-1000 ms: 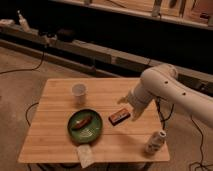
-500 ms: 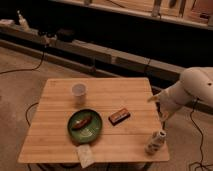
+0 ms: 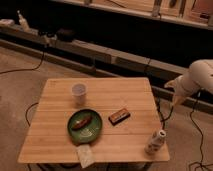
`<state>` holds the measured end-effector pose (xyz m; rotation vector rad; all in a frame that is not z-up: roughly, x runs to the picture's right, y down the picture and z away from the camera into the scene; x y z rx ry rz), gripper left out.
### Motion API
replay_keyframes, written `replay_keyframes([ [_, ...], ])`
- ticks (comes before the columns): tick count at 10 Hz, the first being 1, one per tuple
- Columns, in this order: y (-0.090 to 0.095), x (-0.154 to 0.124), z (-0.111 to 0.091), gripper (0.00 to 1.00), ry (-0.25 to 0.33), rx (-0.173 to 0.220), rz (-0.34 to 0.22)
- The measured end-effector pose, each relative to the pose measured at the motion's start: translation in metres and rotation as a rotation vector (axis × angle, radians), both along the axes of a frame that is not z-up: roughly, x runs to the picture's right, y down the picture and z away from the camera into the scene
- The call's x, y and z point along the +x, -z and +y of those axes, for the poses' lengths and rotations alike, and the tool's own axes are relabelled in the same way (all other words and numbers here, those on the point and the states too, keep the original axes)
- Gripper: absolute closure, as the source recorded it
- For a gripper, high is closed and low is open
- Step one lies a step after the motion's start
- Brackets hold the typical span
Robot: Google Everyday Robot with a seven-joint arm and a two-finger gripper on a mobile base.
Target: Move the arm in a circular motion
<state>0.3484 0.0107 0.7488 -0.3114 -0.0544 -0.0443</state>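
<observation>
The arm holds its gripper beyond the table edge, apart from cup and bottle, probably so it can circle freely. Whether the gripper is apart or together cannot be told.

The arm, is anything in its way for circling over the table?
Nothing visible blocks the arm; its gripper hangs right of the table. The upright white bottle on the near right corner stands closest.

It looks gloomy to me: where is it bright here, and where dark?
Camera view: warm light falls on the wooden table; the background behind it is dark; the white arm and its gripper, right of the table, catch light.
</observation>
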Motion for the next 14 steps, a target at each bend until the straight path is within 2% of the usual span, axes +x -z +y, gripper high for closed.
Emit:
replay_keyframes([
  [2, -0.033, -0.023, -0.034, 0.35, 0.012, 0.020, 0.032],
  [3, -0.050, -0.040, -0.050, 0.35, 0.020, 0.016, 0.046],
  [5, -0.068, -0.063, -0.067, 0.35, 0.017, 0.005, 0.058],
  [7, -0.081, -0.101, -0.078, 0.35, 0.016, -0.022, 0.051],
  [9, -0.080, -0.141, -0.075, 0.35, 0.044, -0.045, 0.022],
  [12, -0.059, -0.193, -0.049, 0.35, 0.107, -0.099, -0.016],
  [13, -0.049, -0.211, -0.037, 0.35, 0.131, -0.108, -0.051],
  [14, -0.036, -0.232, -0.026, 0.35, 0.162, -0.101, -0.103],
])
